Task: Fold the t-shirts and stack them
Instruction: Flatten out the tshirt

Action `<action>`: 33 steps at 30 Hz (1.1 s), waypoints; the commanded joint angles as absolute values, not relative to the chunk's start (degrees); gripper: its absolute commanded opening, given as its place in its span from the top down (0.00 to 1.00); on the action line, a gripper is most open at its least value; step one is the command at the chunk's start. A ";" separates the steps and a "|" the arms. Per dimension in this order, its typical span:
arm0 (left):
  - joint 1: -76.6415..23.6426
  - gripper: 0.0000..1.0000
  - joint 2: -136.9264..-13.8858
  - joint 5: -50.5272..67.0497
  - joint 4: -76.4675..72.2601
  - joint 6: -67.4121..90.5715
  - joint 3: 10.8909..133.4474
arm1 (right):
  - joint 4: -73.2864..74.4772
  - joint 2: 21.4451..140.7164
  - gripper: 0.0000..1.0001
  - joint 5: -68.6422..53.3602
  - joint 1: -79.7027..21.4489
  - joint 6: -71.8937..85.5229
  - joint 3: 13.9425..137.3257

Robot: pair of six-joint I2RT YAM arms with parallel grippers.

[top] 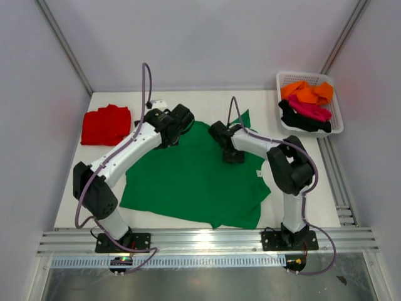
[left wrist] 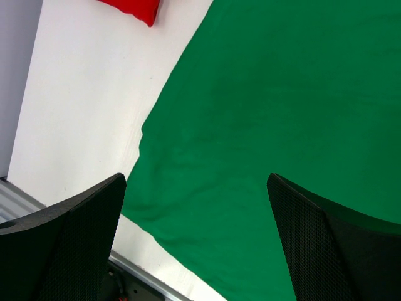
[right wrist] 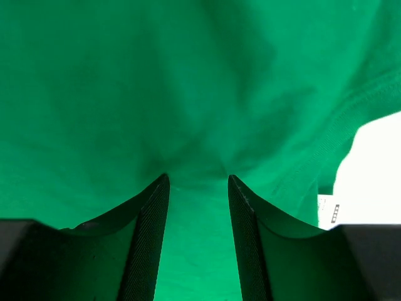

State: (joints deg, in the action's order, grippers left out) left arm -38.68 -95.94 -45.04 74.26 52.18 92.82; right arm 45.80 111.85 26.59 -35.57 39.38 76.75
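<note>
No text, brand, number or sign can be read anywhere. The only printed thing is a small white label [right wrist: 327, 210] at the edge of the green t-shirt [right wrist: 188, 94]. In the right wrist view it bears a few dark marks, too small and blurred to make out. In the top view it is only a white speck near the shirt's right edge.
</note>
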 commanded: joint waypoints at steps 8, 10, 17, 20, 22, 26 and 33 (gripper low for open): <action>-38.94 0.03 -91.67 -48.34 77.17 54.14 95.80 | 44.03 117.24 0.52 24.00 -34.11 40.17 83.05; -38.94 0.03 -91.67 -48.34 77.34 54.23 95.98 | 44.38 117.95 0.52 23.64 -33.14 39.82 84.19; -38.94 0.03 -90.79 -49.22 78.66 54.76 95.80 | 45.26 119.71 0.52 24.17 -29.27 38.50 87.45; -38.94 0.03 -90.35 -49.39 79.19 54.93 95.36 | 45.79 120.50 0.52 24.26 -27.78 38.14 89.38; -38.94 0.03 -90.00 -49.39 79.45 55.11 95.45 | 45.79 120.76 0.52 24.17 -26.63 37.79 90.17; -38.94 0.03 -89.91 -49.31 79.37 54.93 95.62 | 43.95 120.76 0.52 23.73 -26.37 36.57 89.74; -39.02 0.03 -90.53 -47.64 77.96 54.41 94.75 | 30.81 113.31 0.52 21.72 -26.37 34.28 79.58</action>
